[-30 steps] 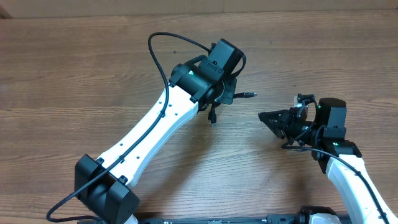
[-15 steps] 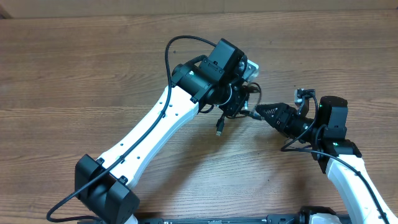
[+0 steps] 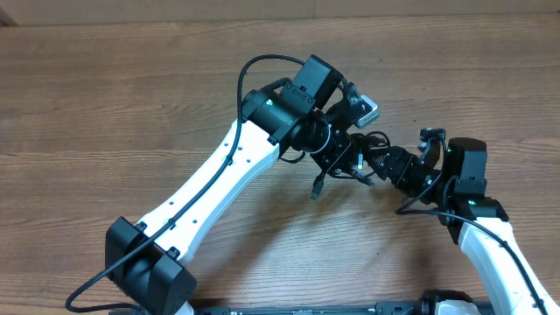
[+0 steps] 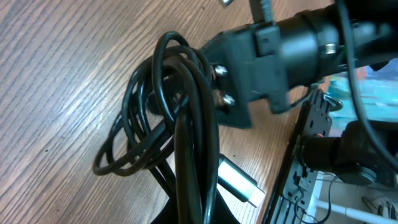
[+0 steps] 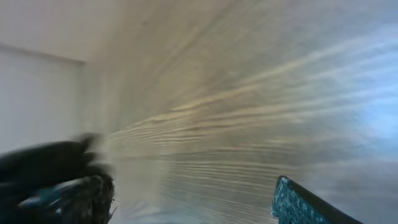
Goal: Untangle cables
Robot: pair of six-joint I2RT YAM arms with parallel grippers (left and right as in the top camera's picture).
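Note:
The cables (image 3: 353, 158) are a bunch of thin black loops held above the wooden table, with plug ends (image 3: 317, 189) hanging down. My left gripper (image 3: 339, 144) is shut on the bunch. In the left wrist view the cables (image 4: 166, 106) rise in loops from the left gripper (image 4: 194, 214), and a silver plug (image 4: 237, 182) lies beside them. My right gripper (image 3: 378, 163) is right at the bunch from the right. Its fingers (image 5: 306, 203) stand wide apart in the blurred right wrist view, and only wood shows between them.
A thick black cable of the left arm (image 3: 259, 66) arcs over the table behind the wrist. The right arm's black gripper reaches in from the upper right of the left wrist view. The table's edge with gear below it (image 4: 306, 168) shows at the right.
My left arm has carried the cable bunch to the right. My right gripper has opened from shut and barely moved.

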